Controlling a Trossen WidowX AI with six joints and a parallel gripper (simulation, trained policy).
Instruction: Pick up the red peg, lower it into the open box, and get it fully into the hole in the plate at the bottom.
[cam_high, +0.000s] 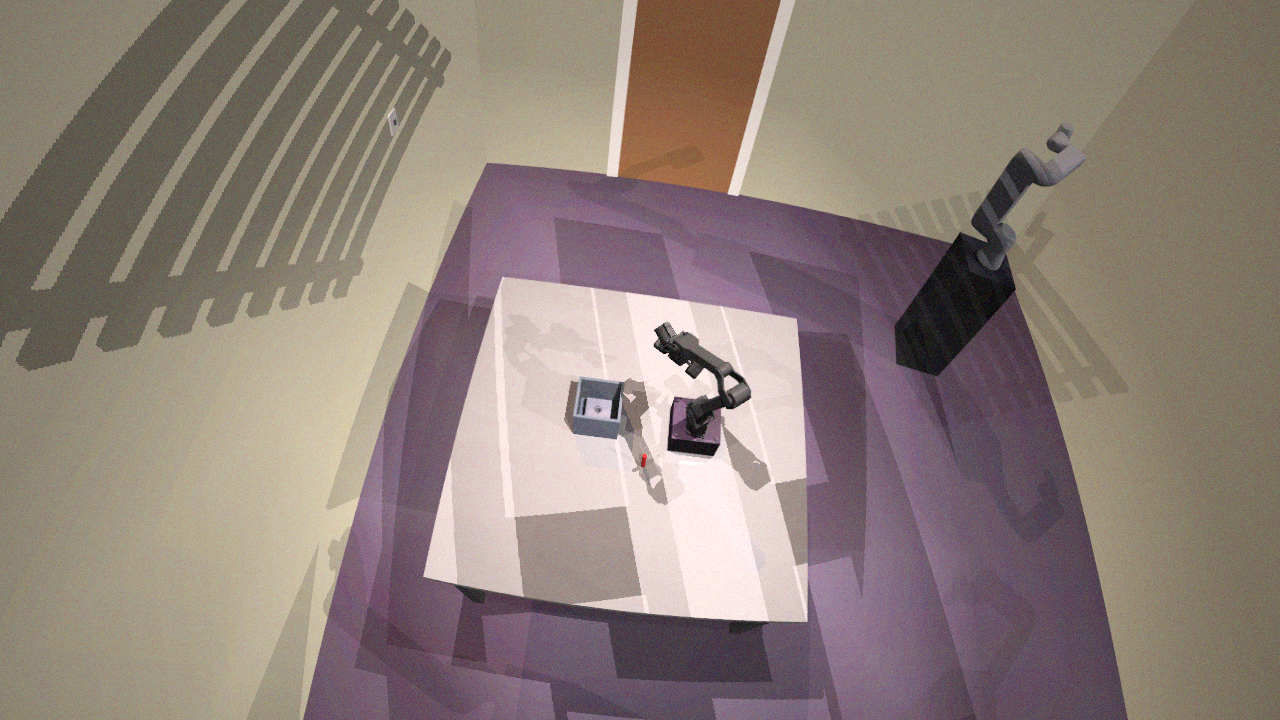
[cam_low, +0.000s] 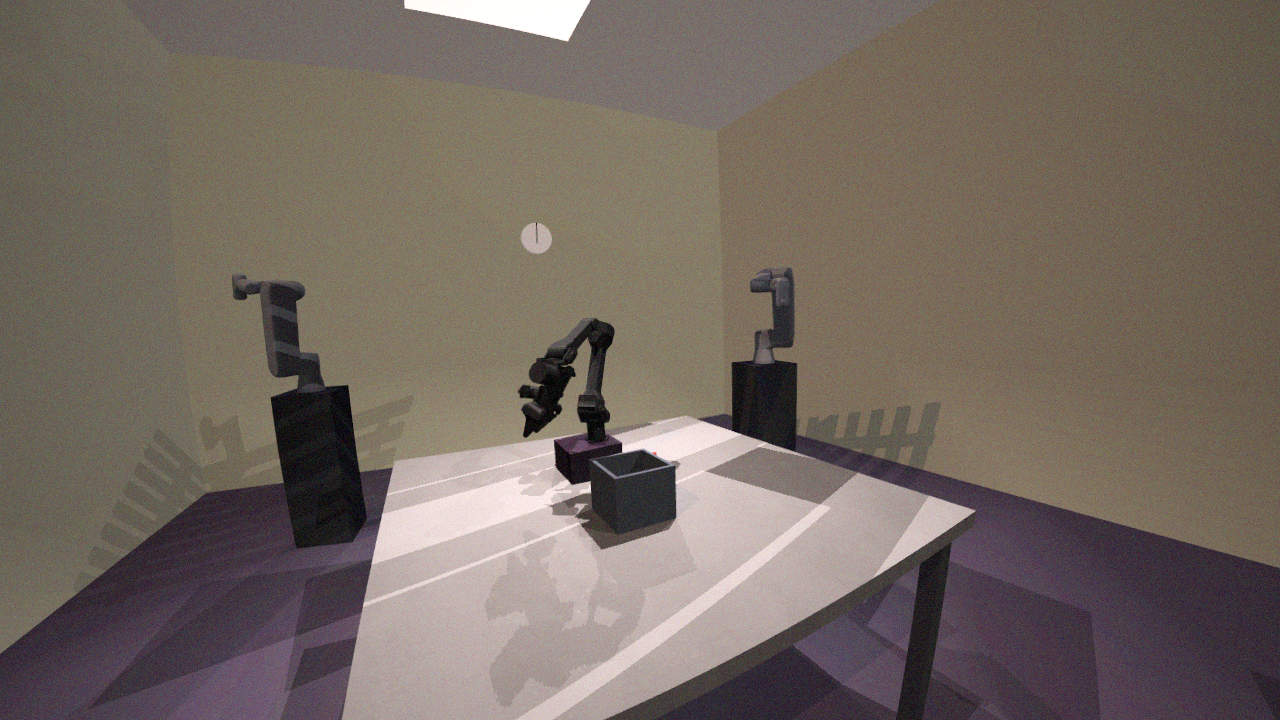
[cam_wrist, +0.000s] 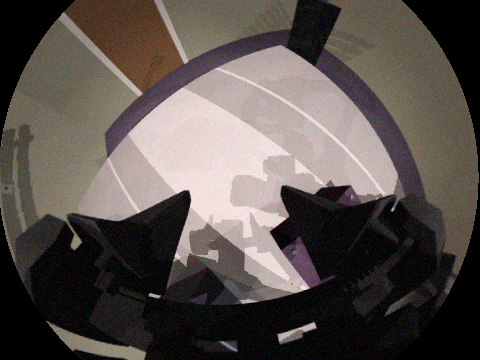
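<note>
The small, bright red cylindrical peg (cam_high: 643, 460) is on the pale tabletop (cam_high: 572, 555) (cam_low: 716, 573), outside the blue-grey open box (cam_high: 597, 424) (cam_low: 633, 497) and well apart from the black two-fingered gripper (cam_high: 664, 332) (cam_low: 534, 419) (cam_wrist: 235, 192), whose fingers stand wide open with nothing between them
</note>
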